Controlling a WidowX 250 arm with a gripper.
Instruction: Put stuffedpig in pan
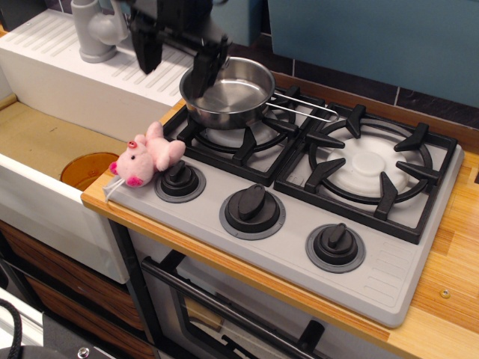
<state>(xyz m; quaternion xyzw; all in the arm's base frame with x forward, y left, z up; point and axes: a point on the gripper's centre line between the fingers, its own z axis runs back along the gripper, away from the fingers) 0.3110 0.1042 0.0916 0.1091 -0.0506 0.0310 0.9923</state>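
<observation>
The stuffedpig (pixel 144 157) is a light-pink plush with a darker snout and a white tag. It lies at the stove's front left corner, beside the left knob. The pan (pixel 227 91) is a shiny steel saucepan on the back left burner, empty, with its thin wire handle pointing right. My gripper (pixel 174 66) is black and open, with one finger left of the pan and the other in front of the pan's left rim. It hangs above and behind the pig, holding nothing.
A grey stove top (pixel 389 284) carries three black knobs (pixel 253 207) along its front and a second burner grate (pixel 369 169) at right. A white sink (pixel 45 142) with an orange drain and a grey faucet (pixel 96 30) lies at left. A wooden counter edge (pixel 449 299) lies at right.
</observation>
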